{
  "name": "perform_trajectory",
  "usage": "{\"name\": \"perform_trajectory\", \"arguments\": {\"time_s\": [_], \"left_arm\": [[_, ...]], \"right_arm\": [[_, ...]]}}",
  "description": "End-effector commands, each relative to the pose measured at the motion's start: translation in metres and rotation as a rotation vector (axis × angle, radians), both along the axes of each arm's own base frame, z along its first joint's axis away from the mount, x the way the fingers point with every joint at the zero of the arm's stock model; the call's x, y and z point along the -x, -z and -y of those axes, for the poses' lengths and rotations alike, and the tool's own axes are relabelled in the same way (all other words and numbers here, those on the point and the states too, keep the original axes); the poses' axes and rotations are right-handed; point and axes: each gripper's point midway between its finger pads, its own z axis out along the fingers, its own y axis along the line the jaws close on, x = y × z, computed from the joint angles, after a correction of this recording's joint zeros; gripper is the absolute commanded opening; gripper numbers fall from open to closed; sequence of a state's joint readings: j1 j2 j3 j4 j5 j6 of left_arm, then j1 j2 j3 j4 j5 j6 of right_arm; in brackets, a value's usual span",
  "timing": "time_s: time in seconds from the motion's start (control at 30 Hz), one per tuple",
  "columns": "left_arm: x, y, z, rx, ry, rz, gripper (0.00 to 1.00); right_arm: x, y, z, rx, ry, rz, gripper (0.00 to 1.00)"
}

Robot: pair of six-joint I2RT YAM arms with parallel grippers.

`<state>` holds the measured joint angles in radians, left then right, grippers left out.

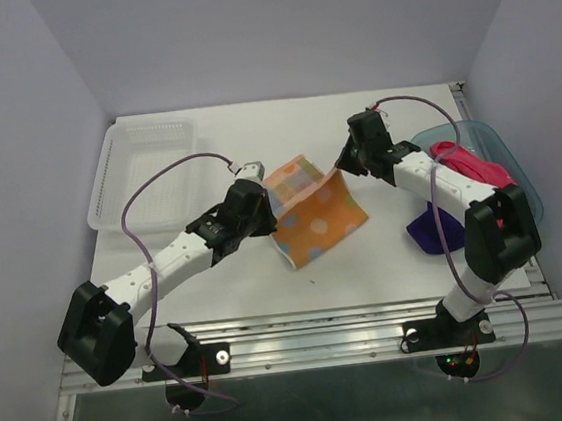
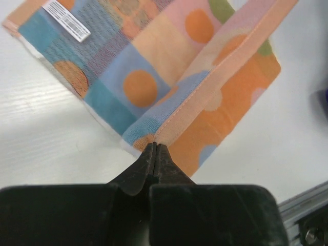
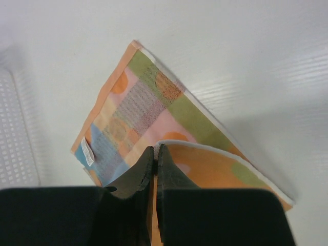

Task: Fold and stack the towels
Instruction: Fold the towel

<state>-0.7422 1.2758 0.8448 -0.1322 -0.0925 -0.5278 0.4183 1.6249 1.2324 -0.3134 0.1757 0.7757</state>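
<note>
Orange towel (image 1: 320,216) — edges pinched up, basket (image 1: 144,154) apart

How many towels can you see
3. Orange dotted towel centre, pinched by left gripper and right gripper; pink-red towel in the teal tub; dark purple towel beside the tub, under the right arm.

White-and-black arms (image 1: 156,269), seemingly purple cables (image 1: 183,160)

Centre of frame, one orange dotted towel (image 1: 318,217) half-raised off the white table (image 1: 239,290), left gripper (image 1: 265,194) at its left edge, right gripper (image 1: 342,164) at its upper right corner; upper left, clear basket (image 1: 145,156); right side, teal tub (image 1: 490,134) holding pink-red towel (image 1: 469,161), dark purple towel (image 1: 424,236) beside it at lower left.
</note>
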Motion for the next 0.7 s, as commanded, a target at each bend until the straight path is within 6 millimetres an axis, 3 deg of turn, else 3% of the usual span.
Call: {"name": "perform_trajectory", "arguments": {"time_s": [0.0, 0.37, 0.67], "left_arm": [[-0.032, -0.012, -0.013, -0.021, -0.080, 0.039, 0.00], [-0.070, 0.003, -0.037, -0.057, -0.163, -0.006, 0.00], [-0.094, 0.008, -0.049, -0.075, -0.230, -0.019, 0.00]], "right_arm": [[-0.037, -0.036, -0.018, -0.050, -0.038, 0.122, 0.01], [-0.077, -0.001, -0.041, -0.035, -0.073, 0.070, 0.01], [-0.098, 0.007, -0.047, -0.034, -0.052, 0.081, 0.01]]}}
